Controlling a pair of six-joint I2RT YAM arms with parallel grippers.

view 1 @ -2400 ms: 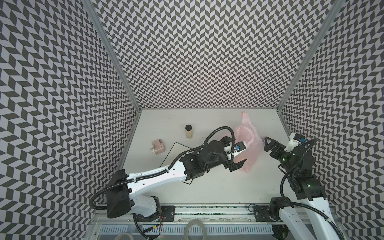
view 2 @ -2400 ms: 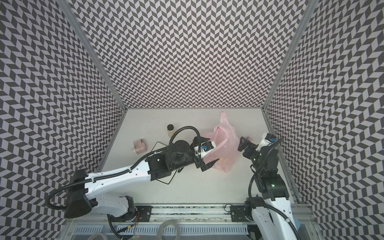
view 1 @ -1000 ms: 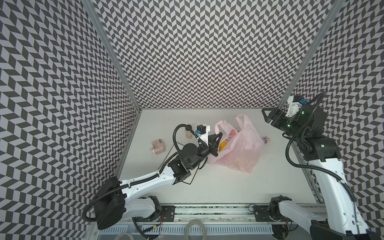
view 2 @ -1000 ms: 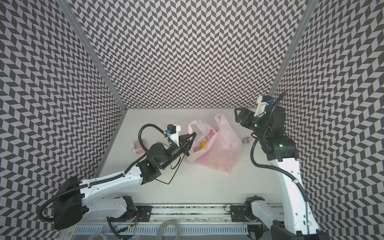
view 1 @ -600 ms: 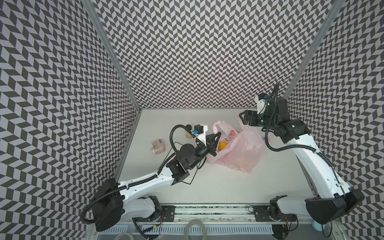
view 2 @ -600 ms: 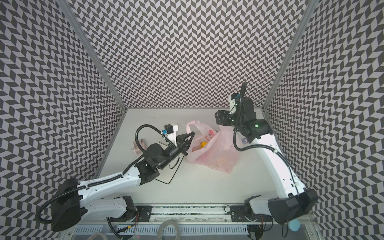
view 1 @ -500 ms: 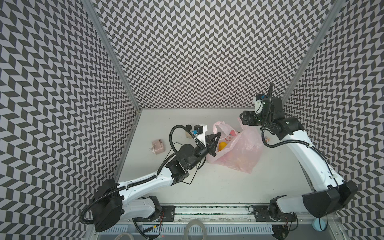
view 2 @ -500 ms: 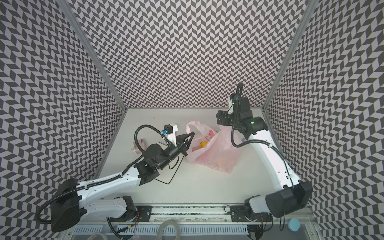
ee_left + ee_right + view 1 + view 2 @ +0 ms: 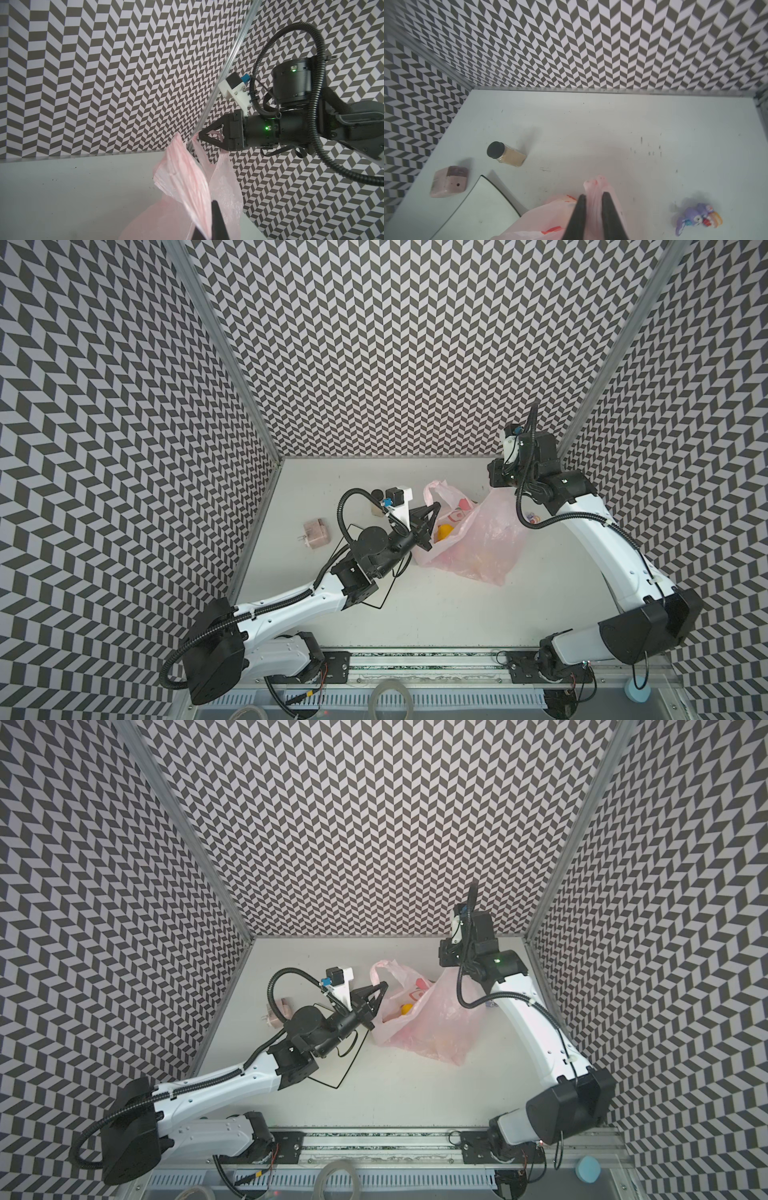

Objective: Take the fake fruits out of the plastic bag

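- My left fingers (image 9: 433, 508) are pinched shut on one loop handle of the thin, crinkly, pale pink plastic bag (image 9: 478, 543), whose body rests on the white surface (image 9: 436, 614).
- My right fingers (image 9: 201, 136) are closed tight on the opposite handle, towards the back corner.
- The small glossy fake fruits (image 9: 444, 531) sit inside; a yellow one shows at the mouth.
- I'd draw the handles apart gently with both grips firm, so the mouth opens without tearing the film.

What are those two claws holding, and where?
Both pinch the pink plastic bag: left gripper on one loop handle, right gripper on the other handle.
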